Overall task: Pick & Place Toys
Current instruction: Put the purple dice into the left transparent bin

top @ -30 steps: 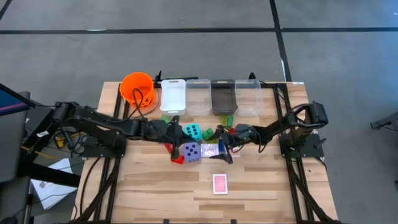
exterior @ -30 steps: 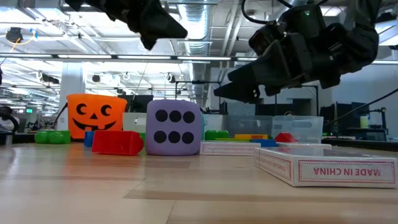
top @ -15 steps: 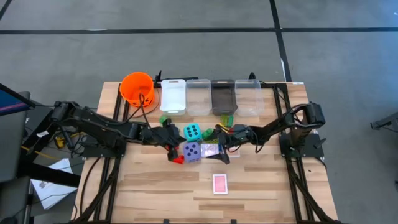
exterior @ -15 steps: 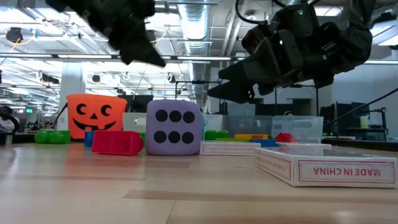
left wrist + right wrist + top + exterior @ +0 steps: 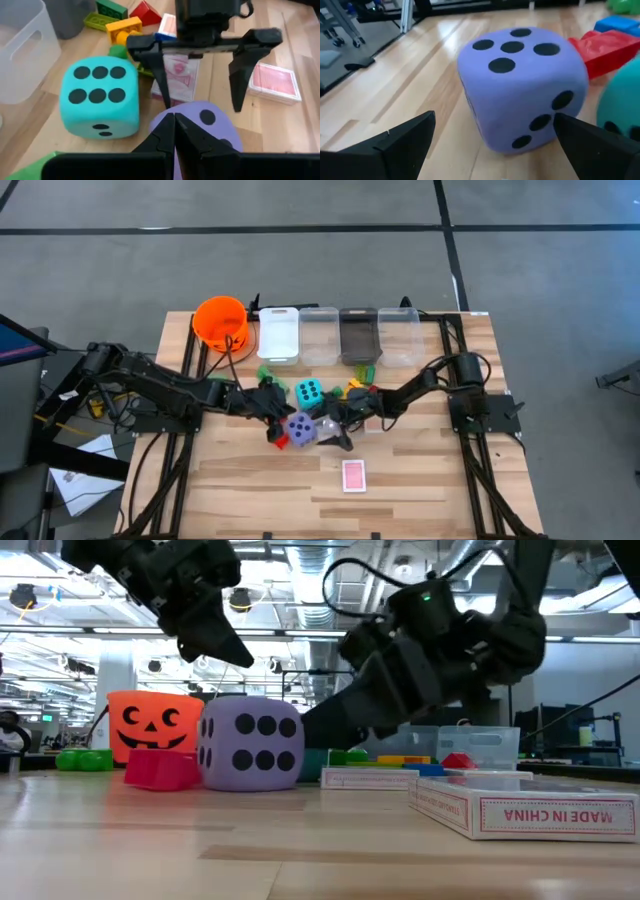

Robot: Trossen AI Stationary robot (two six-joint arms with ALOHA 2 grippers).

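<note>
The right gripper is low over the middle of the table, right by the purple die. Its two fingers are spread wide, one on each side of the die, but they are not squeezing it. In the right wrist view the die sits between the two dark fingers with a gap on the left side only.

The left gripper hangs just above the purple die from the other side. Its fingers are pressed tight together and hold nothing (they look like one dark point).

The purple die stands on the wood, a bit turned. A red brick lies just beside it. The teal die sits near it, closer to the bins. Small bricks, yellow, green and red, lie in a bunch close to the bins.

One pink card pack lies alone near the front edge of the table, well apart from the rest. Another pink card pack lies near the purple die.

The orange bucket stands at the back corner, next to the row of bins.
</note>
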